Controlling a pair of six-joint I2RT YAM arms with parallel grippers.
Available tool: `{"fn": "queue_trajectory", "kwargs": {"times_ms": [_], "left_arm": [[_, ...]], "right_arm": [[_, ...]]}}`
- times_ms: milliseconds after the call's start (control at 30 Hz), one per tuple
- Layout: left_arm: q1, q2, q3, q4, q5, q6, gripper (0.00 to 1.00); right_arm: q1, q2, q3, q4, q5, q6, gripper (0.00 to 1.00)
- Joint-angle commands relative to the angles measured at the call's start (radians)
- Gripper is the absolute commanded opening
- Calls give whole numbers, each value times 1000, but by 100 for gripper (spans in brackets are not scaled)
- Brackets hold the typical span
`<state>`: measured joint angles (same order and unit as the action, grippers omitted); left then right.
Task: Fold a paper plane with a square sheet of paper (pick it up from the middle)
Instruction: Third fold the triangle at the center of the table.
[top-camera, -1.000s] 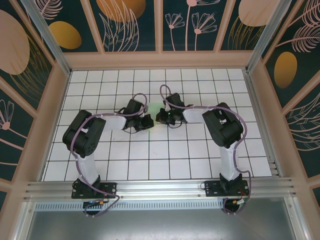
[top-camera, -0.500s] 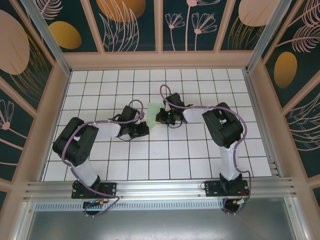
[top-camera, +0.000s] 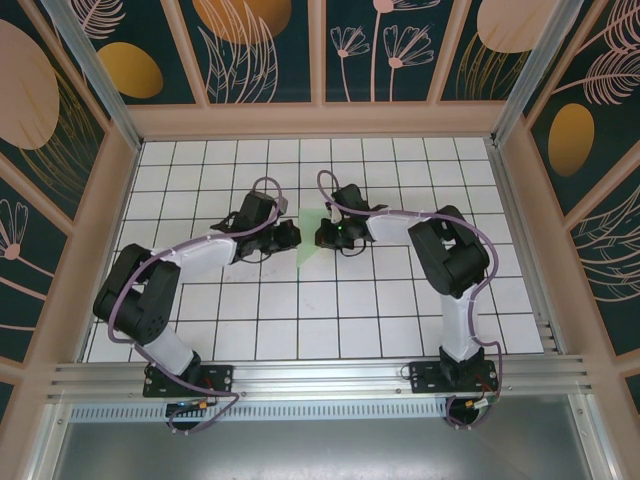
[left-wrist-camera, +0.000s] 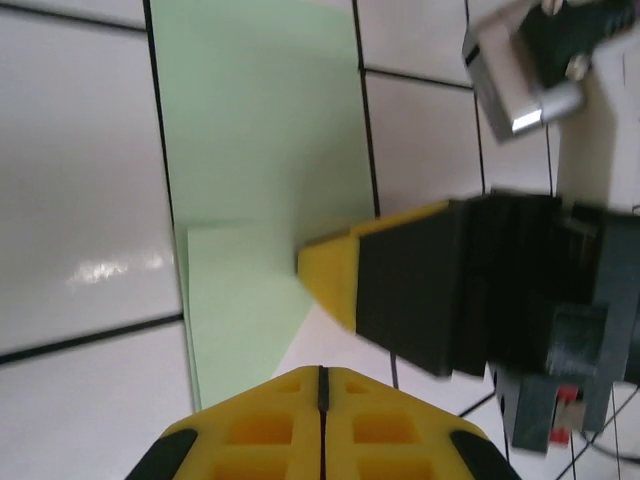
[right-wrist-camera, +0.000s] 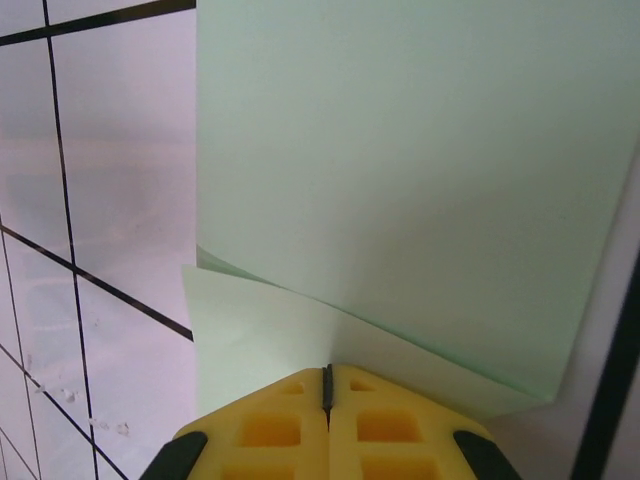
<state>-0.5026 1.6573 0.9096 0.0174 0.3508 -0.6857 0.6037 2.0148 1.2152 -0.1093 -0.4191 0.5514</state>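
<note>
1. Sheet of paper (left-wrist-camera: 260, 130) lies flat on the white grid table (top-camera: 300, 300), mid-field between the two grippers. It's part folded, with one layer overlapping another.
2. Left gripper (left-wrist-camera: 320, 395): I see its fingers pressed together with nothing between them, at the sheet's edge.
3. Right gripper (right-wrist-camera: 327, 385): fingers together too, tip down on the folded paper. I can't tell if it pinches any.

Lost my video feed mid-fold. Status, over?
Left gripper shut, by the paper's edge. Right gripper shut, tip on the fold. Paper partly folded, flat on the table. Grippers crowd each other.
</note>
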Motion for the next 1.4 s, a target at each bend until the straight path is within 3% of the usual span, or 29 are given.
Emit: {"fn": "queue_trajectory", "kwargs": {"times_ms": [0,300,533,1367], "left_arm": [[-1,94,56,17,-4,-18,7],[-1,212,149,-1,-11,3,4],[-1,245,156,-29,-125,14,2],[-1,286,148,-79,-167,-5,0]], "right_arm": [[-4,-82,-15,8,27,18,2],[-49,-225,-206,155,138,234,29],[-50,-212,-237,206,106,331,48],[-18,-75,-116,156,59,397,46]]}}
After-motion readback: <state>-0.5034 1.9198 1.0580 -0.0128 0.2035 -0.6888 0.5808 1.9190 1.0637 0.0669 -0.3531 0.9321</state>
